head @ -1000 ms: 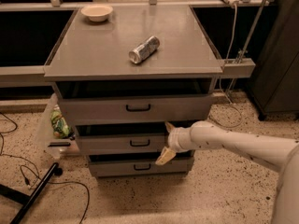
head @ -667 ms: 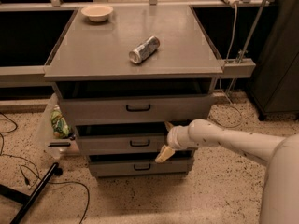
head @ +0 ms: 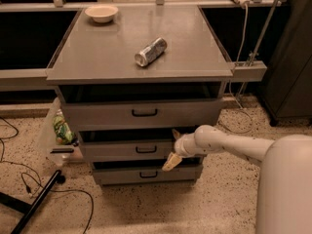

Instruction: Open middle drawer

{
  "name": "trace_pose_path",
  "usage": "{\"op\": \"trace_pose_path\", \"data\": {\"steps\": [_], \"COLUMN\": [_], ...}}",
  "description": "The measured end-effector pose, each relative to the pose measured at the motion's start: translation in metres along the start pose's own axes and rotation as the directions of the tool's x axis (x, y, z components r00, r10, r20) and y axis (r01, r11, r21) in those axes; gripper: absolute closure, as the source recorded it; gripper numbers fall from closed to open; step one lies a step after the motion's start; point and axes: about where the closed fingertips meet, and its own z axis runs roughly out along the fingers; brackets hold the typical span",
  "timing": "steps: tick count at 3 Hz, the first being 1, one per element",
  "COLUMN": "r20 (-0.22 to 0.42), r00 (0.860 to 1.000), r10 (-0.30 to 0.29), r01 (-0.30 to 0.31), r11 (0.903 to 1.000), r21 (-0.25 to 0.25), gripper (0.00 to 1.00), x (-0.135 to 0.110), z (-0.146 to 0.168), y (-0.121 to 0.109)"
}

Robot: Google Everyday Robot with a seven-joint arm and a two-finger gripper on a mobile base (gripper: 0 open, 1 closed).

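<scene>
The grey cabinet (head: 97, 67) has three drawer fronts, each pulled out a little. The middle drawer (head: 112, 150) has a mid-sized front with a small black bar handle (head: 146, 149) at its centre. My gripper (head: 173, 147) is at the right end of that front, to the right of the handle. Its fingers are spread, one fingertip (head: 175, 132) at the front's top edge and the other below its bottom edge. The white arm (head: 229, 144) reaches in from the right. The top drawer (head: 97, 115) is the widest and the bottom drawer (head: 117, 175) the smallest.
A silver can (head: 150, 51) lies on its side on the cabinet top, and a white bowl (head: 101, 12) stands at the back left. A green bag (head: 62, 129) sits left of the drawers. Cables and a black pole (head: 36, 201) lie on the floor at left. A dark cabinet (head: 292, 57) stands at right.
</scene>
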Motion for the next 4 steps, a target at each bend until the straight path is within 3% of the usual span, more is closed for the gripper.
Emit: {"op": "trace_pose_path", "data": {"steps": [2,3,4], "r20": [-0.066,-0.063,-0.051], "r00": [0.997,0.998,0.998], "r10": [0.034,0.030,0.040], "r01": [-0.041,-0.042,-0.054], "r11": [0.9931,0.9809,0.9471], "r21": [-0.110,-0.190,-0.316], "gripper": [0.00,0.00,0.00], "x": [0.021,0.007,-0.018], "z": [0.007,-0.015,-0.039], "y": [0.026,0.054,0.100]}}
